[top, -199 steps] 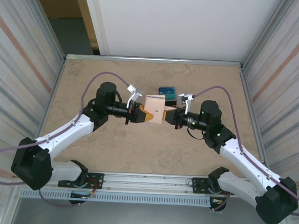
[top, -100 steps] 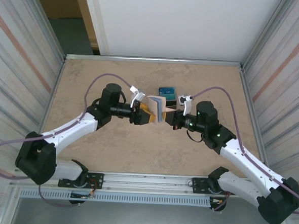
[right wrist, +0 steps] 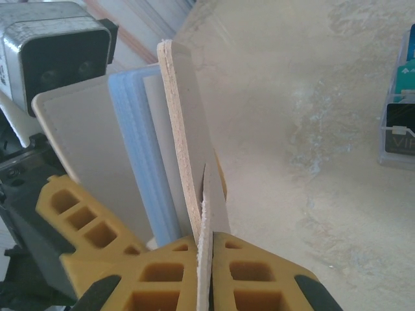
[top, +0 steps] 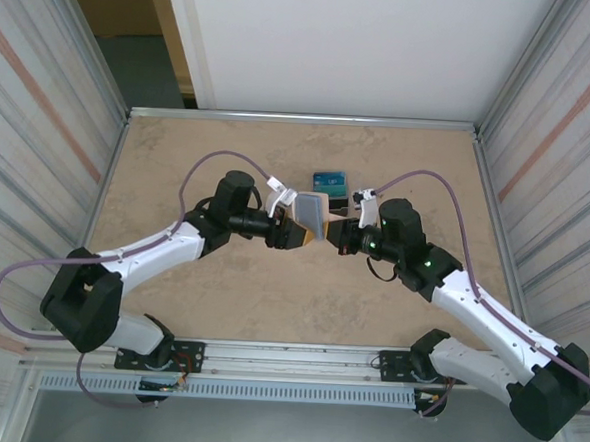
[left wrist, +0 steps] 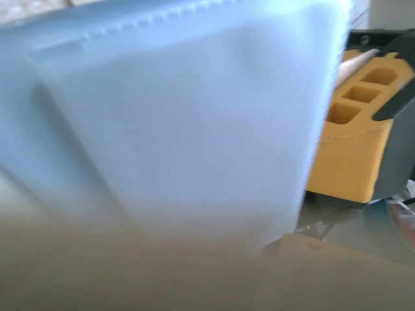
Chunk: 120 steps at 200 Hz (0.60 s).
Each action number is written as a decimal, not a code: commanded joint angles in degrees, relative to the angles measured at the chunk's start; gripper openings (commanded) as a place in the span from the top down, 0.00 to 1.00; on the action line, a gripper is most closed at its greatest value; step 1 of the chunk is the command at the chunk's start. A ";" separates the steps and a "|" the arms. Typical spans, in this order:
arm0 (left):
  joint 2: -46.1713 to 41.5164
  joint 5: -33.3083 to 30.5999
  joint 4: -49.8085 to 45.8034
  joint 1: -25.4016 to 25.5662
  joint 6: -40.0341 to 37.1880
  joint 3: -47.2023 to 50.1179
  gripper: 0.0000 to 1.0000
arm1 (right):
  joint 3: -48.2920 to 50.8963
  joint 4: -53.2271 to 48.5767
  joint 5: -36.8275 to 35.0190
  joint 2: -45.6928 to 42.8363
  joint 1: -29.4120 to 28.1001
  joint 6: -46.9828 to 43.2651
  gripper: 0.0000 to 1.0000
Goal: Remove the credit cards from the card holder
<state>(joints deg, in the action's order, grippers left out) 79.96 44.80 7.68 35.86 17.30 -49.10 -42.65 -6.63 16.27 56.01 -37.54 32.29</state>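
The right gripper (right wrist: 206,246) pinches a cover of the card holder (top: 313,212), which hangs between the arms. The left gripper (top: 292,231) is partly open and closing. Credit cards (top: 330,179) in a clear plastic box lie just beyond it, and they look thin, stiff and slick, so an exposed edge is probably the best place to take hold.

We see a matt, beige, leather-like card holder (right wrist: 185,129) with smooth, frosted plastic sleeves (right wrist: 137,149), smooth teal credit cards (top: 330,180), and a matt, mottled, stone-look table (top: 219,312).
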 commanded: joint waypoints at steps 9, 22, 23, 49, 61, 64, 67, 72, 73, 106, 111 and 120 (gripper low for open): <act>-1.40 -3.34 -3.08 0.79 -1.60 -2.75 0.49 | -2.43 0.75 -1.68 0.42 -0.45 -0.74 1.00; -1.92 -5.35 -4.60 0.79 -2.00 -2.77 0.53 | -2.52 0.41 -2.30 0.24 -0.47 -0.74 1.00; -1.96 -5.43 -4.69 0.79 -2.00 -2.76 0.53 | -2.52 0.36 -2.34 0.24 -0.49 -0.70 1.00; -2.38 -7.39 -6.73 0.71 -2.55 -2.94 0.59 | -2.70 -0.44 -3.57 -0.29 -0.41 -0.71 1.00; -2.44 -7.61 -7.18 0.62 -2.56 -3.02 0.61 | -2.68 -0.57 -3.79 -0.54 -0.38 -0.77 1.00; -2.44 -7.62 -7.17 0.62 -2.61 -3.02 0.61 | -2.70 -0.62 -3.86 -0.55 -0.37 -0.79 1.00; -2.43 -7.65 -7.31 0.62 -2.54 -3.02 0.62 | -2.68 -0.66 -3.91 -0.57 -0.42 -0.67 1.00; -2.43 -7.65 -7.33 0.61 -2.57 -3.02 0.63 | -2.70 -0.66 -3.97 -0.65 -0.41 -0.73 1.00; -2.44 -7.63 -7.33 0.61 -2.60 -3.02 0.64 | -2.66 -0.66 -3.97 -0.69 -0.42 -0.74 1.00; -2.38 -7.80 -7.75 0.39 -2.58 -3.29 0.65 | -2.79 -1.33 -4.55 -1.11 -0.40 -0.82 1.00; -2.44 -7.73 -7.77 0.29 -2.48 -3.29 0.65 | -2.84 -1.49 -4.72 -1.26 -0.34 -0.83 1.00; -2.57 -7.43 -7.61 0.14 -2.32 -3.28 0.62 | -2.79 -1.54 -4.76 -1.58 -0.34 -0.76 1.00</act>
<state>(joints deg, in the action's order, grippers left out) 79.18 38.39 1.45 36.36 15.68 -50.68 -42.65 -8.47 13.23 56.23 -37.65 32.29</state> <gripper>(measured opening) 0.358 0.088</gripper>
